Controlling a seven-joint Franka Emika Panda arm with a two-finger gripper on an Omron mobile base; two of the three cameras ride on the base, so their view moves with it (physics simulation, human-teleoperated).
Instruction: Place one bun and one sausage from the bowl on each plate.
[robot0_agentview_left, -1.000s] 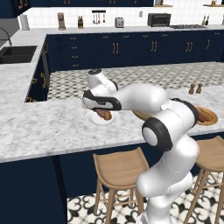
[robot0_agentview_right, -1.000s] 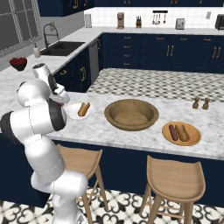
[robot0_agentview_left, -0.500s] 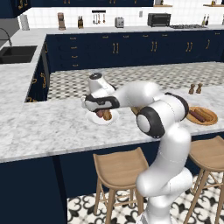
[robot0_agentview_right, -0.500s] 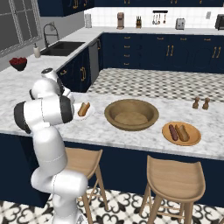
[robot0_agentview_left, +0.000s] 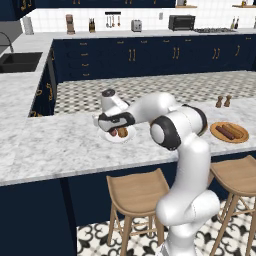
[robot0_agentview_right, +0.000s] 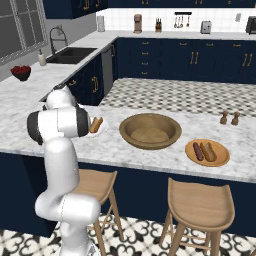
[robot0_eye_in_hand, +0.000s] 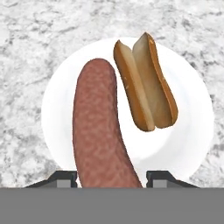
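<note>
My gripper (robot0_eye_in_hand: 111, 177) hangs just over the white plate (robot0_eye_in_hand: 192, 131), shut on a reddish-brown sausage (robot0_eye_in_hand: 98, 127) that reaches out over the plate's left half. A split bun (robot0_eye_in_hand: 146, 83) lies on the plate beside it. From the left base view the gripper (robot0_agentview_left: 116, 127) sits low above the white plate (robot0_agentview_left: 107, 136) on the marble counter. The brown wooden bowl (robot0_agentview_right: 150, 116) stands mid-counter. At the right, the tan wooden plate (robot0_agentview_right: 190, 150) carries a sausage (robot0_agentview_right: 198, 151) and a bun (robot0_agentview_right: 209, 151).
Salt and pepper shakers (robot0_agentview_right: 230, 118) stand behind the wooden plate. Wooden stools (robot0_agentview_left: 135, 187) are tucked under the counter's near edge. A sink (robot0_agentview_right: 72, 54) and a bowl of red fruit (robot0_agentview_right: 21, 72) are on the far left counter.
The arm's elbow has swung left, closer to the white plate. The hand has stayed over that plate with the sausage still in its grip.
</note>
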